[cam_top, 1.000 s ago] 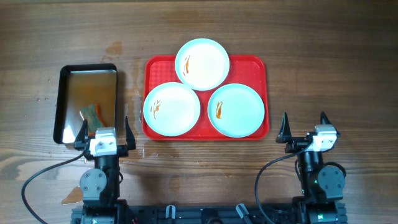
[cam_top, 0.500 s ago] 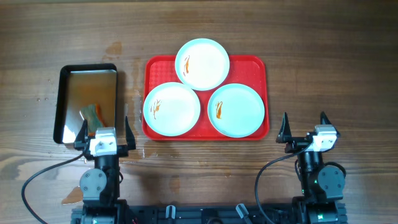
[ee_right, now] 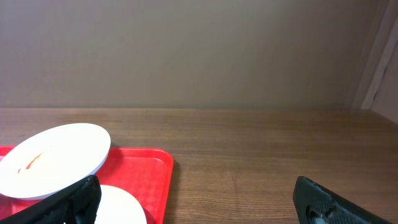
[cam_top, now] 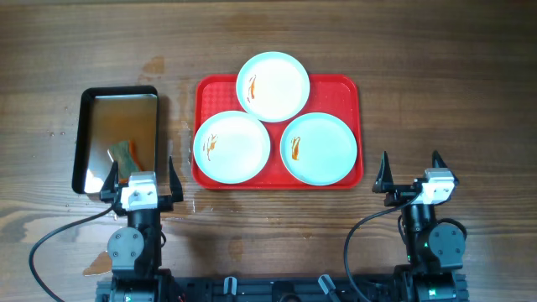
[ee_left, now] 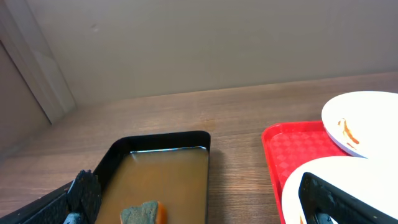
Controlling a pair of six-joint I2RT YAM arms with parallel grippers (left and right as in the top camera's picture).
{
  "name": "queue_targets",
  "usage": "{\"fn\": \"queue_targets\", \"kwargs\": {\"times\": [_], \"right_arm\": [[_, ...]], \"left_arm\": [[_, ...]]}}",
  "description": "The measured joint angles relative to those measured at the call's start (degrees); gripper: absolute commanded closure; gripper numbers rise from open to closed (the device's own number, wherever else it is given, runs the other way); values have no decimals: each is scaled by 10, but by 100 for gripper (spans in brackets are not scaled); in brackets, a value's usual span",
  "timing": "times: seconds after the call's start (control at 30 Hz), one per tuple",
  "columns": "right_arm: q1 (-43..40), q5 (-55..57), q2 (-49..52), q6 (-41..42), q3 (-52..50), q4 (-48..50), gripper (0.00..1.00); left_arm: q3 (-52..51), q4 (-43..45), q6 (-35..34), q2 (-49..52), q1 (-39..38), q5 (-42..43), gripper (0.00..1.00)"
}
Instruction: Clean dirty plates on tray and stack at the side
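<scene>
Judging by the layout, you were at the very start: none of the three plates had been wiped or lifted. All three lay on the tray [cam_top: 346, 88], the far plate [cam_top: 273, 86] touching both the near-left plate [cam_top: 232, 148] and the near-right plate [cam_top: 318, 148], each with a small orange-red smear. Your left fingers [cam_top: 110, 184] were spread wide and held nothing. They sat at the near end of the black pan [cam_top: 84, 143], where what looked like a sponge [cam_top: 126, 153] lay in brownish liquid just ahead of them; the wrist view cut most of it off. Your right fingers [cam_top: 383, 178] were likewise wide apart and empty, over the bare surface [cam_top: 436, 67] just off the tray's near-right corner. The near-left plate lay forward and to the right of your left fingers, near but not touching. The near-right plate lay forward and to the left of your right fingers, apart from them. The next move, as I judged it, called for the left fingers to dip into the pan and close on the sponge, while the right fingers reached in to steady a plate by its rim
</scene>
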Motion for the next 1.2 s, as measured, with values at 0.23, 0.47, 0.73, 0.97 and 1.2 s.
{"fn": "queue_targets", "kwargs": {"times": [0.23,0.47,0.73,0.97,1.2], "right_arm": [[0,0,0,0,0,0,0],[0,0,0,0,0,0,0],[0,0,0,0,0,0,0],[0,0,0,0,0,0,0],[0,0,0,0,0,0,0]], "left_arm": [[0,0,0,0,0,0,0],[-1,23,-4,0,0,18,0],[-3,185,-24,0,3,342,0],[33,266,-155,1,3,418,0],[337,-240,-144,194,3,166,0]]}}
